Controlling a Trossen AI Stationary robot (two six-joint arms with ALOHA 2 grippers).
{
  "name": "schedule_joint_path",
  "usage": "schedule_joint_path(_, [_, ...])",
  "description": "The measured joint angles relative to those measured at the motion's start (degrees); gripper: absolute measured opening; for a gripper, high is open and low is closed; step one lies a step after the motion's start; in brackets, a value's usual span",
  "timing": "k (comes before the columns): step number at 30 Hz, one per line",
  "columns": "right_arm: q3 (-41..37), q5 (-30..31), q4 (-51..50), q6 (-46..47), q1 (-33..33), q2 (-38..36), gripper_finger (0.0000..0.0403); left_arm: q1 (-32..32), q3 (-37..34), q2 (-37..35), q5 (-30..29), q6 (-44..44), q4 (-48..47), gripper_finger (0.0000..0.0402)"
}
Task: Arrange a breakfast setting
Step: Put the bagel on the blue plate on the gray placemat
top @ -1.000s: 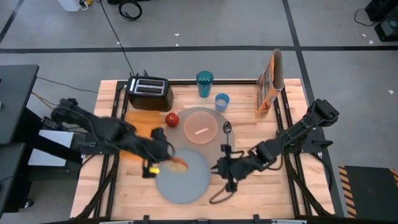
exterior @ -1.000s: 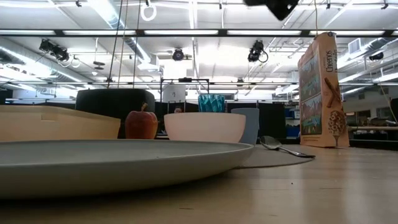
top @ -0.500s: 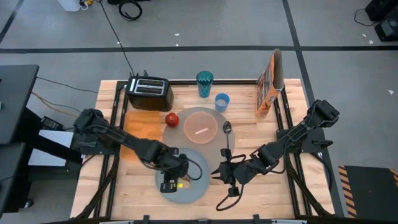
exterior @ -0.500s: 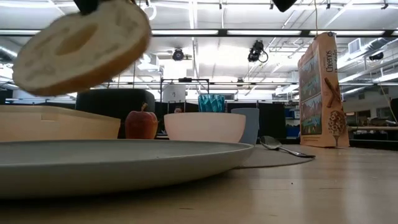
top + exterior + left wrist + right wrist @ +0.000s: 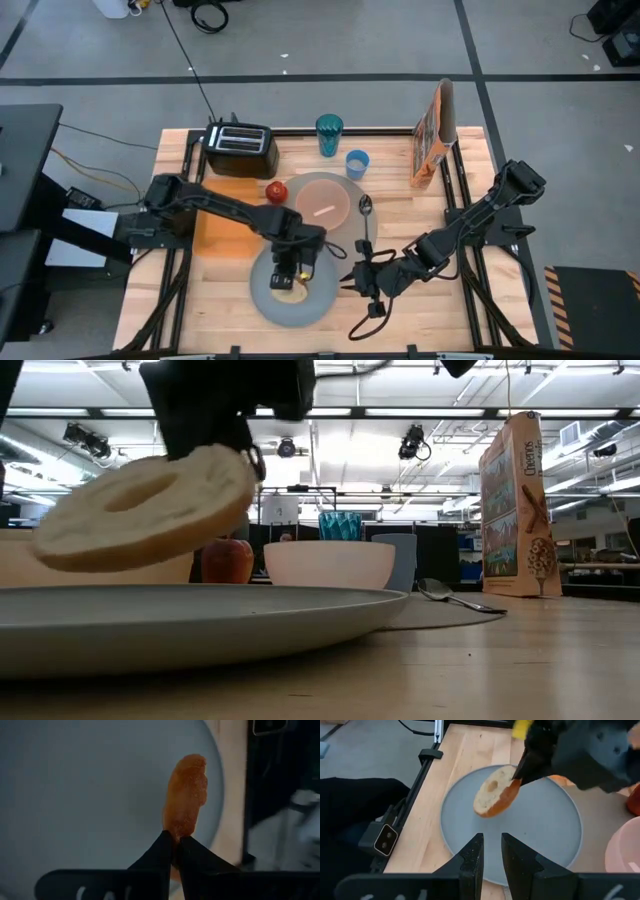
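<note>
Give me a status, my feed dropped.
Left gripper shut on bagel, held above grey plate. Right gripper empty, beside the plate. Nothing in the way.

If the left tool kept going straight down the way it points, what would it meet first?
The plate. The left tool, shut on the bagel, points down over it, so the bagel's lower edge would likely touch the plate first. A gap between them shows in the low view.

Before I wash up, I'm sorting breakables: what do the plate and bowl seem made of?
Plate: matte grey, even and without glare, probably ceramic or melamine. Bowl: smooth pale pink with a soft sheen, likely plastic or glazed ceramic; the look alone leaves it open.
</note>
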Motion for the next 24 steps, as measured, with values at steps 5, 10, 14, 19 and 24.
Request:
schedule_joint_path(5, [-0.01, -0.01, 0.01, -0.19, 1.20, 0.00, 0.0074, 2.34, 0.00, 3.01, 4.41, 3.16, -1.09, 0.0025])
schedule_joint_path(10, [-0.01, 0.00, -0.03, -0.27, 2.36, 0.00, 0.0074, 4.04, 0.00, 5.67, 4.53, 4.99, -1.39, 0.0025])
schedule_joint_path(14, [-0.01, -0.02, -0.03, -0.37, 3.21, 0.00, 0.0074, 4.34, 0.00, 7.11, 4.57, 6.53, -1.23, 0.0025])
schedule_joint_path(19, [-0.01, 0.00, -0.09, -0.53, 3.71, 0.00, 0.0074, 4.05, 0.00, 7.89, 3.17, 6.27, -2.04, 0.0026])
schedule_joint_path(24, [-0.01, -0.02, 0.00, -1.06, 4.04, 0.00, 0.0074, 4.12, 0.00, 7.89, 1.79, 5.84, -2.37, 0.0051])
